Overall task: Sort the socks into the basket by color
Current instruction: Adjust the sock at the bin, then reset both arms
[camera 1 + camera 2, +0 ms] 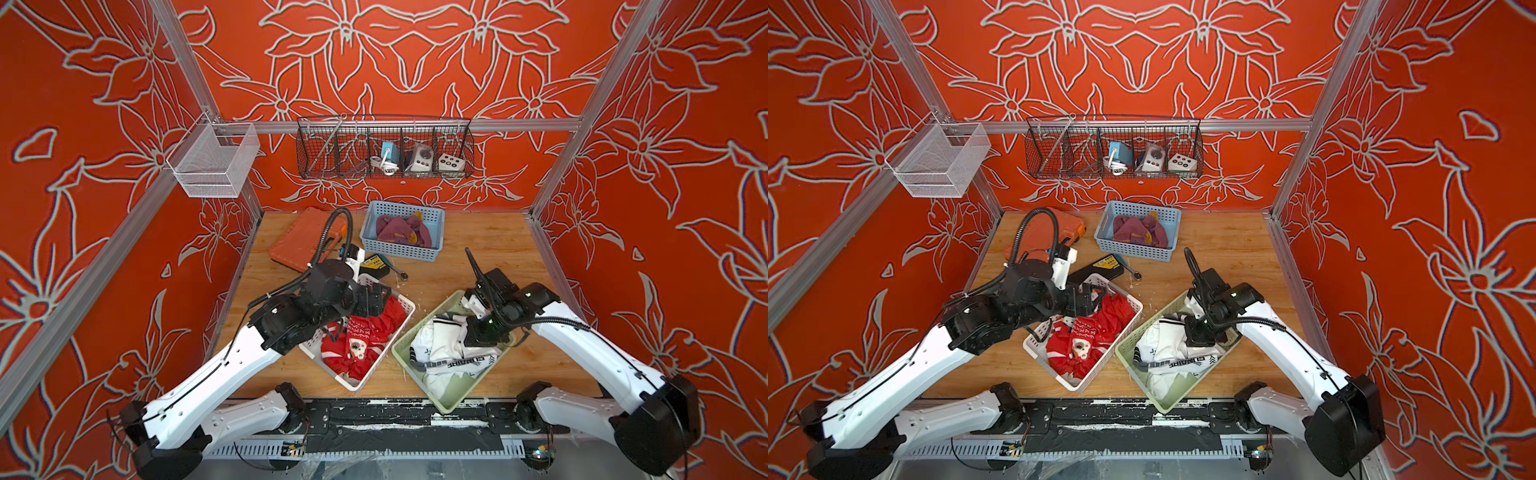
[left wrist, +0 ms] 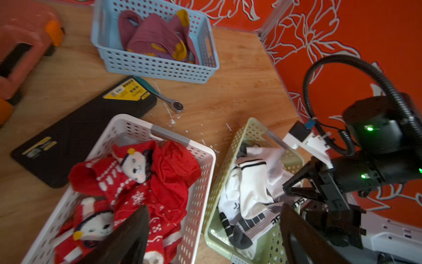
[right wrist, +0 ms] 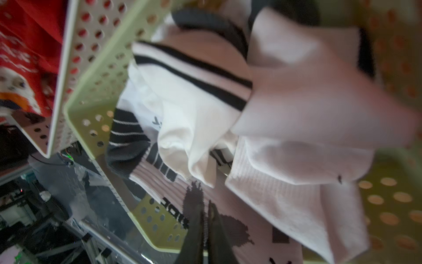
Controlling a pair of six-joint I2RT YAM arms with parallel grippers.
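Over red socks (image 1: 374,332), left end effector (image 2: 214,235) spread, right end effector (image 3: 204,202) barely parted

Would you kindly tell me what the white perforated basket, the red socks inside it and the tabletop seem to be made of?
White perforated basket: probably moulded plastic, smooth and matte, with even rows of holes.
Red patterned socks: soft knitted fabric, crumpled, with knitted-in white motifs.
Light brown tabletop: wood or wood-look laminate, judging by grain lines; I cannot tell which.
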